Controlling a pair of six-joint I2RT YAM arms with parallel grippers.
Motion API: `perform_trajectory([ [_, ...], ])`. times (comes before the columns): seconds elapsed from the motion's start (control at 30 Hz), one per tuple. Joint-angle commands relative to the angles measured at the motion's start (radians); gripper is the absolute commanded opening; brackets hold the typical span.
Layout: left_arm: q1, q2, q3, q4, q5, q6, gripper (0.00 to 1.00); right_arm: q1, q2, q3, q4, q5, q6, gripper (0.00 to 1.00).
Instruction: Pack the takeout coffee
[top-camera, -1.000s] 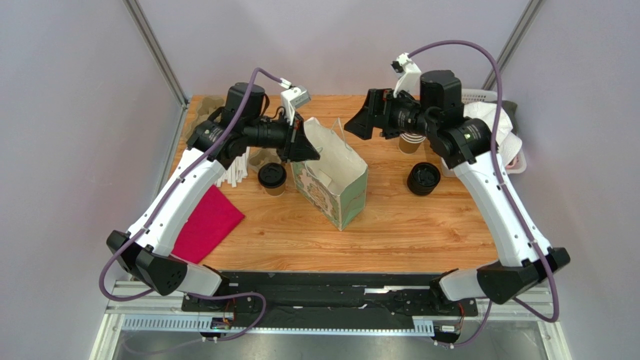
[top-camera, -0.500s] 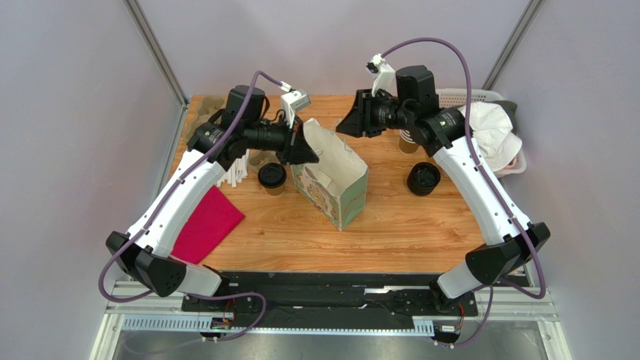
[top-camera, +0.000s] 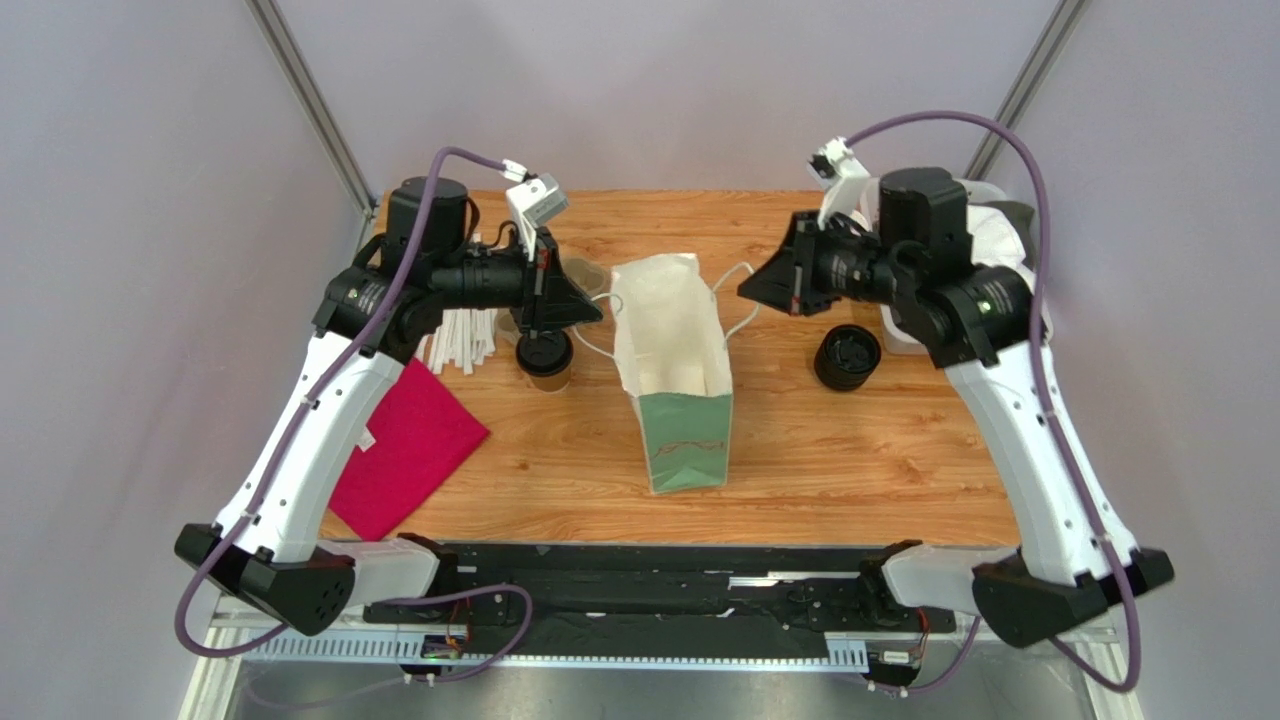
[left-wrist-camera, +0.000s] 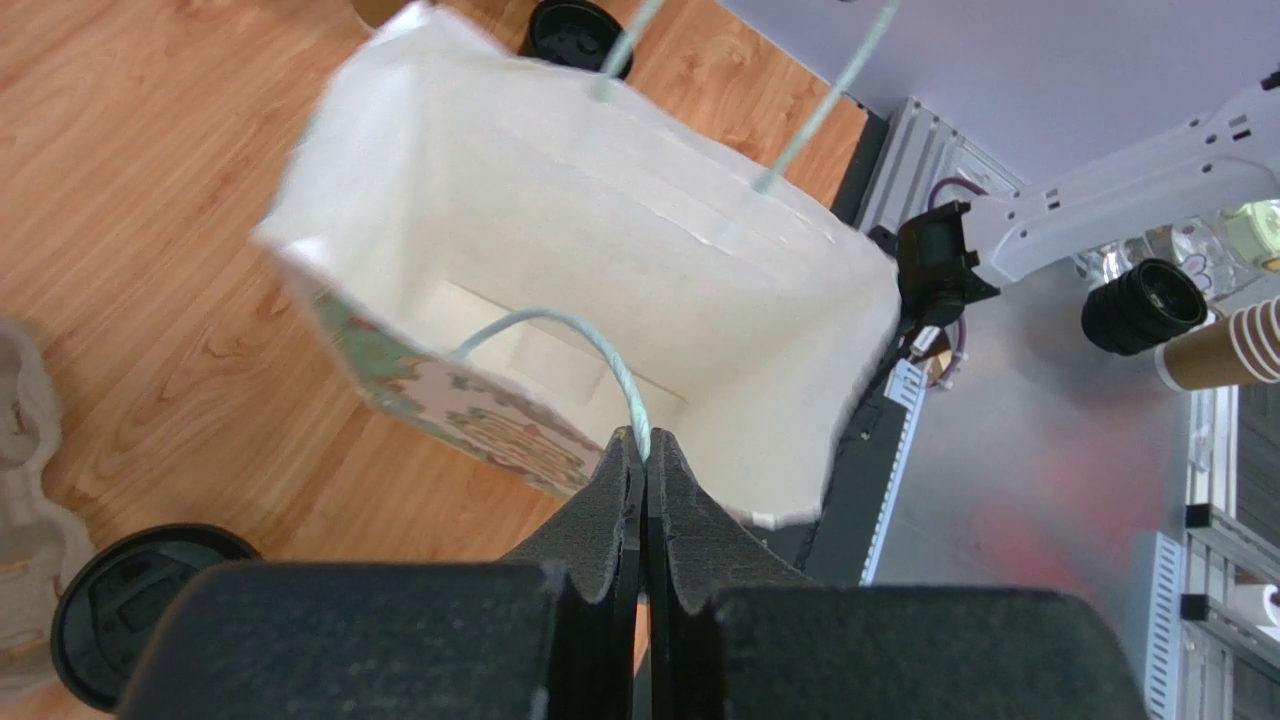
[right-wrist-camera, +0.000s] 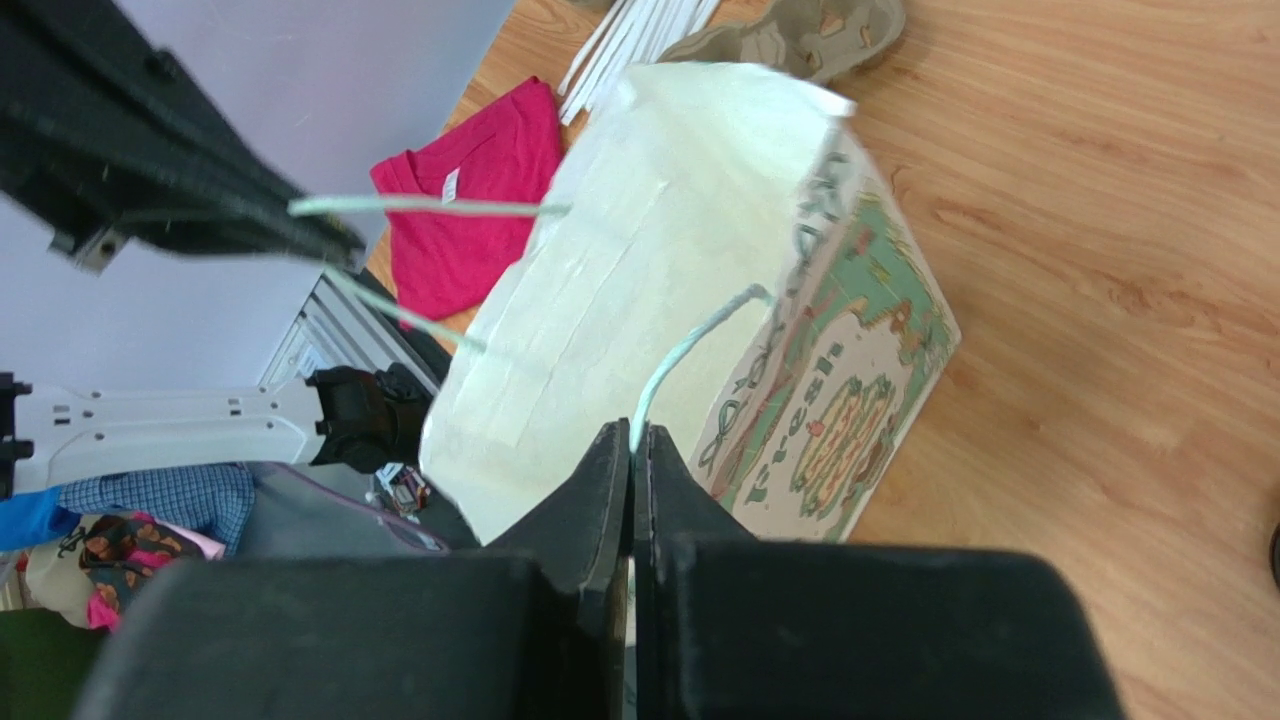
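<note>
Takeout coffee (top-camera: 544, 356): on surface (top-camera: 842, 450) near my left arm. Arms reach inward toward bag (top-camera: 672, 368); left fingers (left-wrist-camera: 624, 488) pinch left handle (left-wrist-camera: 564, 317), right fingers (right-wrist-camera: 606, 473) pinch right handle (right-wrist-camera: 684, 356).

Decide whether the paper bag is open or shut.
Open. The paper bag gapes between the left gripper and right gripper, each shut on a handle; its white inside shows.

Green patterned bag (top-camera: 684, 438), magenta cloth (top-camera: 406, 450), black-lidded brown cup (top-camera: 544, 357)

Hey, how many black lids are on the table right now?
Several. One tops the coffee cup just left of the paper bag; a stack of lids stands right of the bag. More may be hidden behind the right arm.
</note>
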Motion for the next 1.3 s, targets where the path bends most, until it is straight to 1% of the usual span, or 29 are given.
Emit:
perform_trajectory([
  [0.0,0.030,-0.014,-0.022,-0.014,0.051,0.032,0.00,-0.008,-0.125,-0.103,-0.070,-0.022,-0.007,0.00],
  [0.07,0.031,-0.016,-0.054,-0.011,0.043,0.036,0.00,-0.017,-0.150,-0.172,-0.076,0.006,-0.029,0.00],
  [0.13,0.031,-0.017,-0.078,-0.010,0.032,0.026,0.00,-0.046,-0.170,-0.233,-0.082,-0.008,-0.043,0.00],
  [0.23,0.031,-0.020,-0.135,-0.004,0.002,0.016,0.00,-0.072,-0.188,-0.302,-0.101,-0.014,-0.066,0.00],
  [0.33,0.031,-0.025,-0.196,0.009,-0.015,0.000,0.00,-0.086,-0.207,-0.335,-0.127,0.007,-0.109,0.00],
  [0.47,0.031,-0.025,-0.262,0.032,-0.001,-0.032,0.00,-0.097,-0.235,-0.413,-0.148,0.012,-0.132,0.00],
  [0.67,0.031,-0.022,-0.353,0.062,0.032,-0.067,0.00,-0.097,-0.239,-0.528,-0.095,-0.002,-0.121,0.00],
  [0.87,0.010,0.009,-0.447,0.137,0.072,-0.125,0.00,-0.097,-0.224,-0.588,-0.056,-0.011,-0.118,0.00],
  [1.07,-0.042,0.061,-0.474,0.246,0.105,-0.196,0.00,-0.097,-0.196,-0.628,-0.029,-0.020,-0.113,0.00],
  [1.27,-0.087,0.105,-0.485,0.363,0.108,-0.268,0.00,-0.095,-0.173,-0.658,0.021,-0.048,-0.089,0.00],
])
